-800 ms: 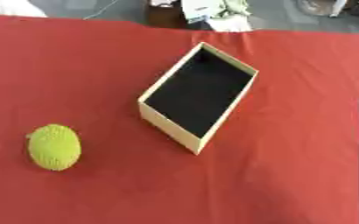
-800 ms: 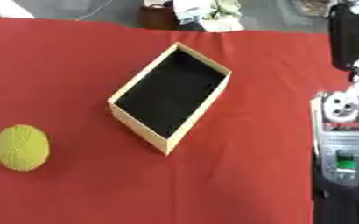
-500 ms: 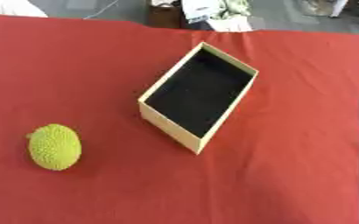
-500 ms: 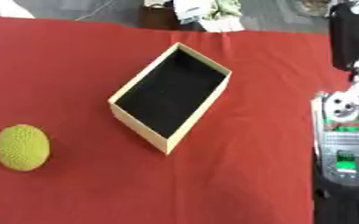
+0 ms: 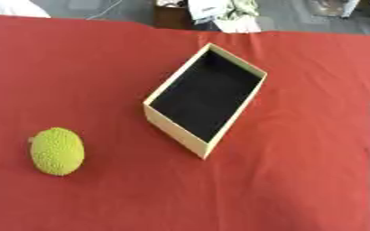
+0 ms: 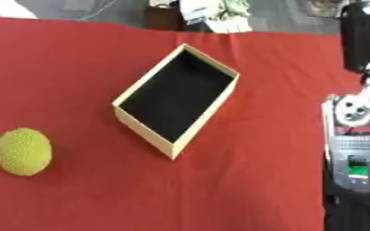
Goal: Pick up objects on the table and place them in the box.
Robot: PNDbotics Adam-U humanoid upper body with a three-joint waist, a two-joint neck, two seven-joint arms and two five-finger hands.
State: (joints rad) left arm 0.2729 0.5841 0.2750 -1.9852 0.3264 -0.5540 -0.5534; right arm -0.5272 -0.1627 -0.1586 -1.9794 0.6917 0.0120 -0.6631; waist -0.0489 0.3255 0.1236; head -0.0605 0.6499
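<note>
Box (image 5: 206, 98) sits open at the centre of the frame on your red desk (image 5: 298, 189), turned at an angle, its pale walls around a black, empty inside. Your yellow-green bumpy fruit (image 5: 57, 151) lies at the lower left, well apart from the box, resting on the cloth. Along the right edge of the right eye view you see a silver and black arm (image 6: 354, 135); neither hand shows, so you cannot tell their state.
</note>
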